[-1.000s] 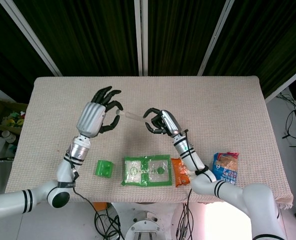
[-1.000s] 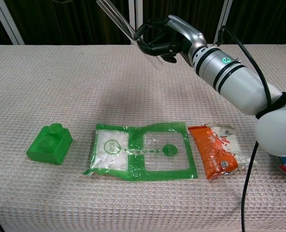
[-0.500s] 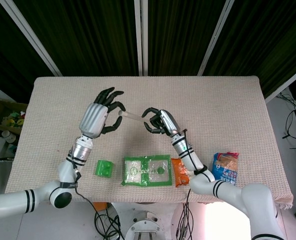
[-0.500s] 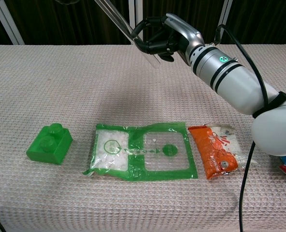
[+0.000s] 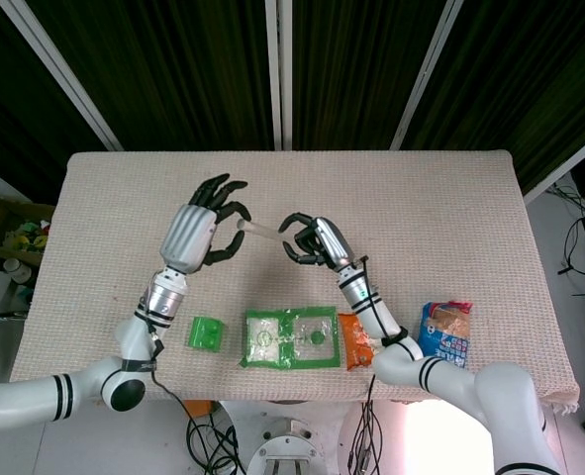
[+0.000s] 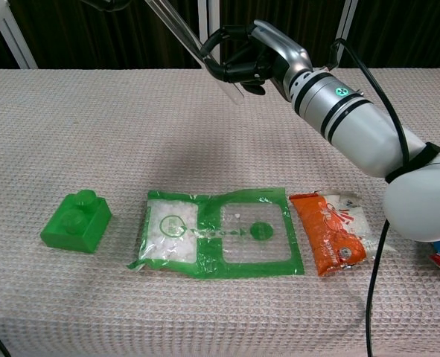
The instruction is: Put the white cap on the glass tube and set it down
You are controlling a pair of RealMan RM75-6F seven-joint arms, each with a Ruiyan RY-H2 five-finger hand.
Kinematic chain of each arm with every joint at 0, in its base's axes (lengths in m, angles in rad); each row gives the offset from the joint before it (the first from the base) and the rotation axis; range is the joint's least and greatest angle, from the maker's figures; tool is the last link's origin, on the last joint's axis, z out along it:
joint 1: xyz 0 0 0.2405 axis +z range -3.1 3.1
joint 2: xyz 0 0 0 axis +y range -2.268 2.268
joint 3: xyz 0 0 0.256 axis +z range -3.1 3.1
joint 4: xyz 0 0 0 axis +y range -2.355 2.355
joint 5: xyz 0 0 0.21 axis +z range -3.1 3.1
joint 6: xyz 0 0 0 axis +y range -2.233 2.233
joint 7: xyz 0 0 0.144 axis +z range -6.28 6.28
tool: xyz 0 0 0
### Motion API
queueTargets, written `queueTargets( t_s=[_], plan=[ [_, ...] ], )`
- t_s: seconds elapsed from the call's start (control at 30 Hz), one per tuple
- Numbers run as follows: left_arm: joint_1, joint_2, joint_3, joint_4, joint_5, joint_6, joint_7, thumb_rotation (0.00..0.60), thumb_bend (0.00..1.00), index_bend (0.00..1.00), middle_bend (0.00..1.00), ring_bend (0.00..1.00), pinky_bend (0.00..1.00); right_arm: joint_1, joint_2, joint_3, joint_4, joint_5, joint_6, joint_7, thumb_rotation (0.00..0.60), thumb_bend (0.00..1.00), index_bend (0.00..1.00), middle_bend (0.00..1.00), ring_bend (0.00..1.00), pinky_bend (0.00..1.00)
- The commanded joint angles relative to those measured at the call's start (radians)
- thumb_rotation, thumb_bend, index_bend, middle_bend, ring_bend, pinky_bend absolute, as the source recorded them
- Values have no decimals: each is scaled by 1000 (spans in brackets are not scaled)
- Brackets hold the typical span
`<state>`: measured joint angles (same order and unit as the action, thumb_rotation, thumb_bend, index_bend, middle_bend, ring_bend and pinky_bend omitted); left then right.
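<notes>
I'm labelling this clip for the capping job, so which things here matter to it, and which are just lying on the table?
In the job: glass tube, held by the right hand; left hand at the tube's end; I can't make out the white cap.

Lying about: green block, green pouch, orange packet, blue packet.

The table (image 5: 470, 198) bears a green block (image 6: 76, 221) and three packets (image 6: 221, 233).

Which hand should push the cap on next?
Left. The left hand is at the tube's open end, though I can't make out the cap there, while the right hand grips the tube.
</notes>
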<state>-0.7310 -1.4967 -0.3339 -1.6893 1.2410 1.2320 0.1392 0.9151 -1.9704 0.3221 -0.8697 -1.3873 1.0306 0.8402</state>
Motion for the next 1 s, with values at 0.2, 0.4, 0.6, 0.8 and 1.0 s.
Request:
queueTargets(
  t_s=[0.2, 0.4, 0.6, 0.8, 1.0],
  plan=[
    [-3, -5, 5, 8, 0, -8, -1, 600, 559, 503, 162, 54, 104, 2, -2, 2, 1, 1, 0, 2, 600, 649, 972, 1000, 1000, 1000],
    [-4, -6, 5, 10, 1, -8, -4, 600, 559, 503, 162, 54, 104, 2, -3, 2, 2, 2, -2, 0, 600, 649, 972, 1000, 1000, 1000],
    [-5, -4, 8, 12, 4, -12, -3, 600, 526, 409, 160, 53, 103, 2, -3, 0, 4, 2, -2, -2, 600, 649, 972, 1000, 1000, 1000],
    [-2, 2, 6, 12, 9, -6, -9, 598, 428, 204, 143, 53, 103, -1, 2, -3, 1, 3, -4, -14, 600, 652, 973, 1000, 1000, 1000],
    [15, 36, 14, 4, 18, 3, -2, 579, 411, 176, 138, 53, 103, -11, 29, -11, -8, 3, -8, -54, 600, 651, 974, 1000, 1000, 1000]
  ],
)
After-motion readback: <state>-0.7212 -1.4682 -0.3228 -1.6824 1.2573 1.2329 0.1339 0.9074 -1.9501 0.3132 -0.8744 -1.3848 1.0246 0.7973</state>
